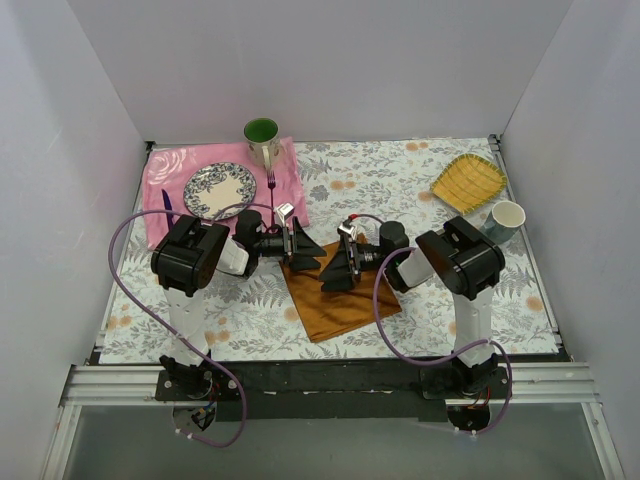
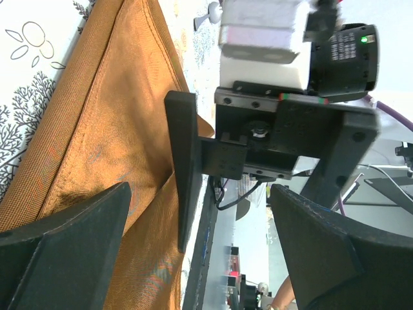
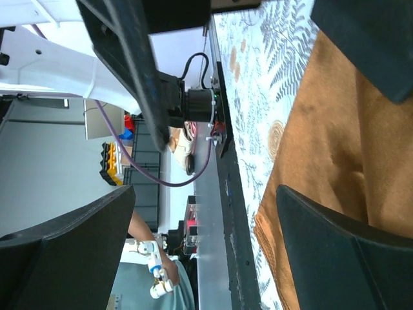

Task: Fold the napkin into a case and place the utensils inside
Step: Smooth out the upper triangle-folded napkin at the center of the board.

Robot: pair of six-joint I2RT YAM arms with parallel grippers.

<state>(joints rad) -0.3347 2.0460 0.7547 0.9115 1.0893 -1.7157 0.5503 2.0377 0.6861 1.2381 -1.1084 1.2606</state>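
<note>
The rust-orange napkin (image 1: pixel 337 297) lies folded into a rough rectangle on the floral table cover, between the two arms. My left gripper (image 1: pixel 306 250) hovers open over its upper left corner, with nothing between the fingers. My right gripper (image 1: pixel 334 271) faces it, open and empty, above the cloth's upper middle. In the left wrist view the napkin (image 2: pixel 97 129) shows creased folds under my open left gripper (image 2: pixel 200 258). The right wrist view has the napkin (image 3: pixel 335 148) beneath the open right gripper (image 3: pixel 206 252). Of the utensils, a slim fork (image 1: pixel 271 184) and a dark piece (image 1: pixel 167 208) rest on the pink cloth.
A pink cloth (image 1: pixel 294 190) at the back left carries a patterned plate (image 1: pixel 219 190), with a green-lined mug (image 1: pixel 262 137) behind it. A yellow woven tray (image 1: pixel 467 181) and a white cup (image 1: pixel 505 217) stand at the back right. White walls enclose the table.
</note>
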